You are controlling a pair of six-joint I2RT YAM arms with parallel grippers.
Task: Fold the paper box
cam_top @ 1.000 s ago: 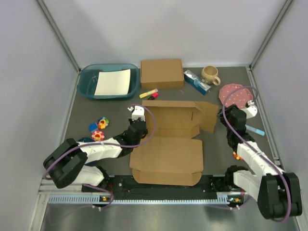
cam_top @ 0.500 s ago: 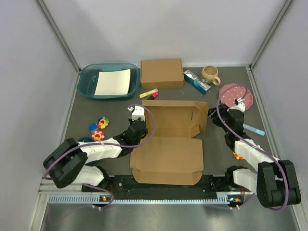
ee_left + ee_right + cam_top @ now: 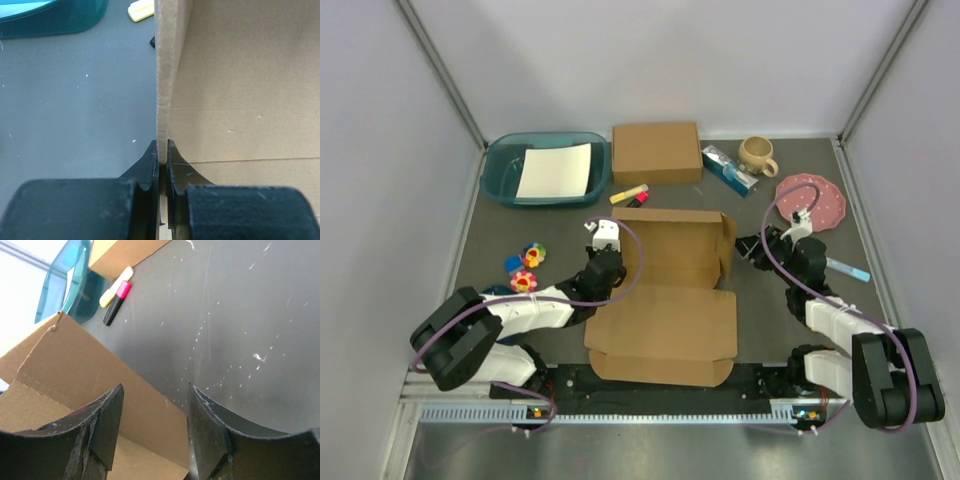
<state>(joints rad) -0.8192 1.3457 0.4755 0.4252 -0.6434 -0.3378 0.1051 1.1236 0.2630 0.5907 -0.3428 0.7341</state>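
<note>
Brown paper box (image 3: 665,315): lying in the middle of the grey counter (image 3: 520,225), between the two arms. Its far part is standing up like walls and its near flap is lying flat.
Left tool (image 3: 162,152): squeezing tight on the thin left wall of the paper box, at the box's 9 o'clock side. The wall is standing straight up between the fingers.
Right tool (image 3: 154,407): its jaws are standing apart and holding nothing. It is sitting just beside the box's raised right wall, at 3 o'clock.
Teal tub (image 3: 505,165): sitting at 11 o'clock from the paper box, with a white sheet (image 3: 555,170) lying in it.
Smaller box (image 3: 657,152): sitting at 12 o'clock, apart from the paper box.
Markers (image 3: 628,193): a yellow one and a pink one are lying between the two boxes.
Cup (image 3: 757,153): sitting at 1 o'clock.
Pink plate (image 3: 820,205): lying at 2 o'clock.
</note>
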